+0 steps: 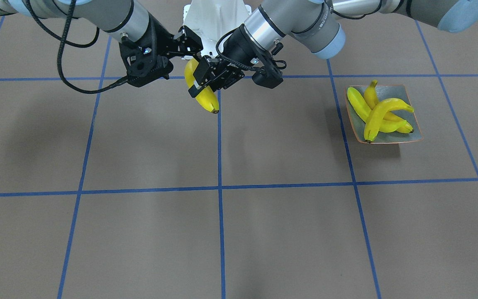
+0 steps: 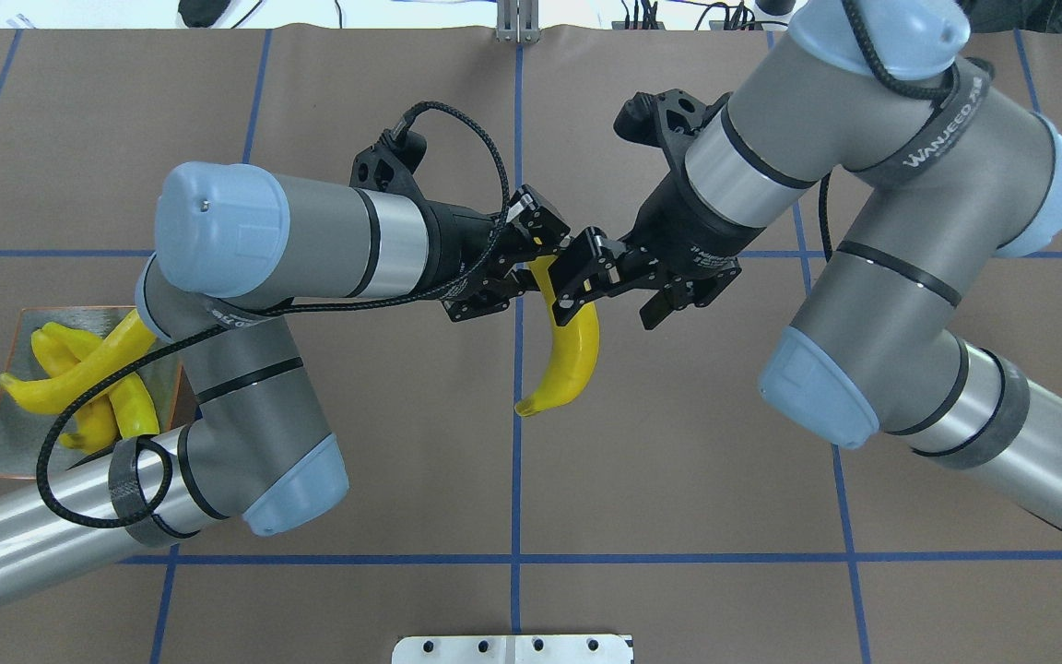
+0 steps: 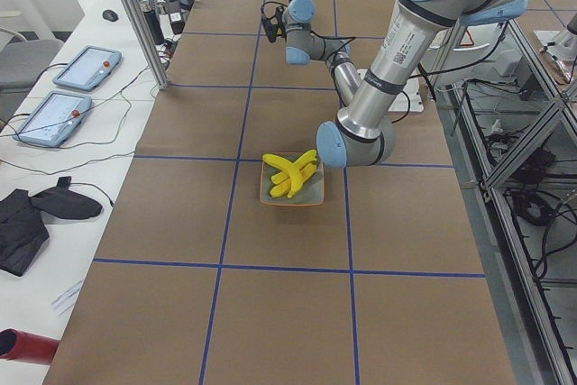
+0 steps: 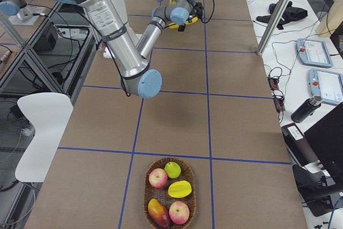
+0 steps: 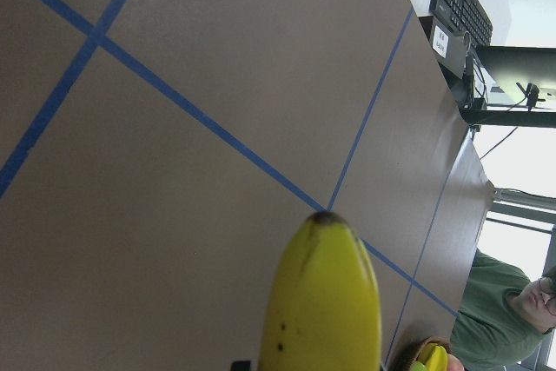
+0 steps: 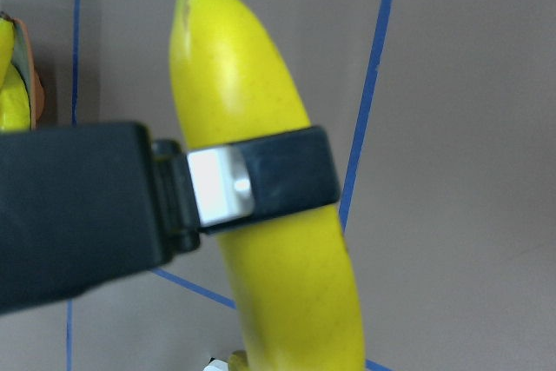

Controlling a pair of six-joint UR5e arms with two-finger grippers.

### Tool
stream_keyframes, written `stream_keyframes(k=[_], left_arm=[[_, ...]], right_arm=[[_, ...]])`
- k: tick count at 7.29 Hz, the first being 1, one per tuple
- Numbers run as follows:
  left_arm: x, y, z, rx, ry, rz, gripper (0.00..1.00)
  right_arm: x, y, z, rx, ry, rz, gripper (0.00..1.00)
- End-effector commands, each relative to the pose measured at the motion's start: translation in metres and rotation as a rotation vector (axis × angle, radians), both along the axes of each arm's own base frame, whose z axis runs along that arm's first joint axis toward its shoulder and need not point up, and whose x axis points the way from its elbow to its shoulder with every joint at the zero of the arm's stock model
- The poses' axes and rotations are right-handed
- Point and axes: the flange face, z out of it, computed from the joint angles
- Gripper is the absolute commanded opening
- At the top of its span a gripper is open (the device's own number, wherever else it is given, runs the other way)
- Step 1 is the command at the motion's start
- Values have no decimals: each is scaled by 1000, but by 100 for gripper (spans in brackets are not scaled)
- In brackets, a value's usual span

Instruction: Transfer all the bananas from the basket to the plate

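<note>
Exterior front-facing: handover step, mid-air. left gripper (image 1: 201, 86) clamps held banana (image 1: 206, 101) mid-body; right gripper (image 1: 191, 45) sits at its upper end (can't tell if it grips). Next: right backs off, left carries to plate (image 1: 411, 93) at 3 o'clock, beside stacked bananas (image 1: 378, 114).

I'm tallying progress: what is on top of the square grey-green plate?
On the square grey-green orange-rimmed plate lies a crossed pile of yellow bananas, apparently three, one laid across the rest. It covers parts of those beneath, so the count is uncertain.
</note>
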Motion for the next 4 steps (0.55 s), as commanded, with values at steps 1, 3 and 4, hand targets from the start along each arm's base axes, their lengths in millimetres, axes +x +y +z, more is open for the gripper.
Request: stream_keyframes(k=[1,3,4], left_arm=[[-24,-25,28,-34,-84,50,0],[-61,-52,74,-45,-158,88,0],[-84,-68,84,-11,-223,135,0]], right_arm=[[59,-39,42,-62,35,95,100],[82,-54,75,-99,77,149,100],[83,-58,79,-104,85,157,100]])
